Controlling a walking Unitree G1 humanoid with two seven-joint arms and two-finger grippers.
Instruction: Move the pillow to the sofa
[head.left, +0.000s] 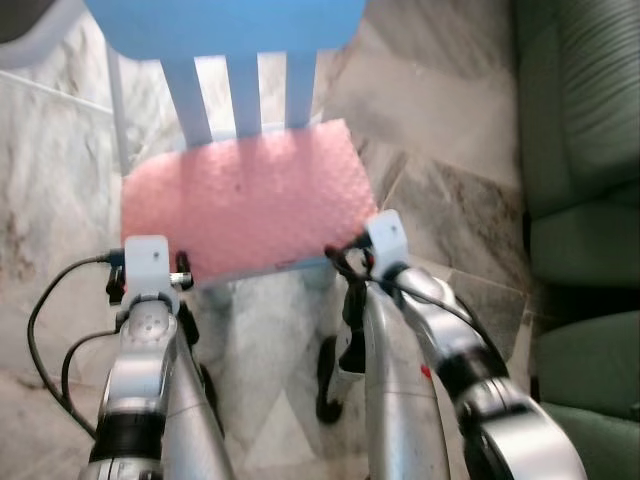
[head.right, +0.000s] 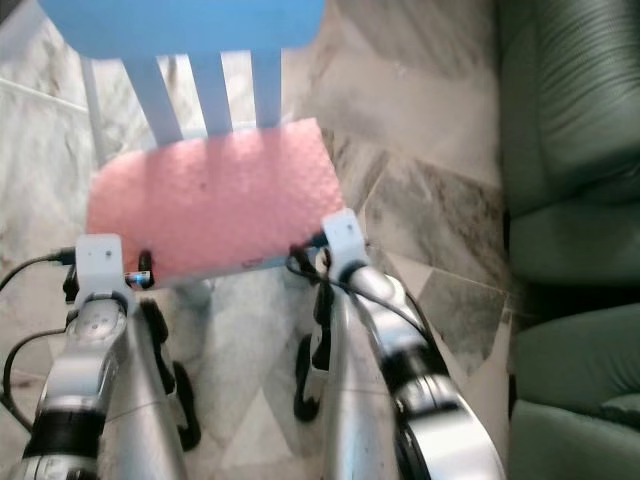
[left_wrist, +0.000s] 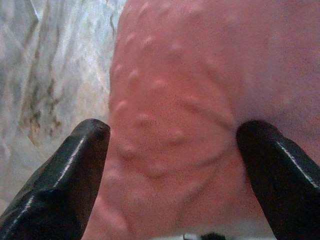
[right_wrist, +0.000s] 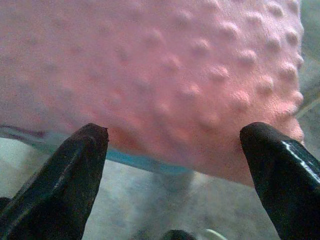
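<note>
A pink dimpled pillow (head.left: 245, 200) lies flat on the seat of a light blue chair (head.left: 230, 30). Both silver arms reach to the pillow's near edge, the left at its near left corner and the right at its near right corner. In the left wrist view my left gripper (left_wrist: 172, 132) is open, its black fingers (left_wrist: 80, 160) spread to either side of the pillow's corner. In the right wrist view my right gripper (right_wrist: 175, 132) is open too, its fingers (right_wrist: 75, 165) wide apart just before the pillow's edge, which overhangs the blue seat rim (right_wrist: 145, 162).
A dark green sofa (head.left: 580, 150) stands along the right, with its seat cushions (head.left: 590, 370) low at the right. Marble floor tiles (head.left: 440, 110) lie between chair and sofa. A black cable (head.left: 45, 300) loops beside my left arm.
</note>
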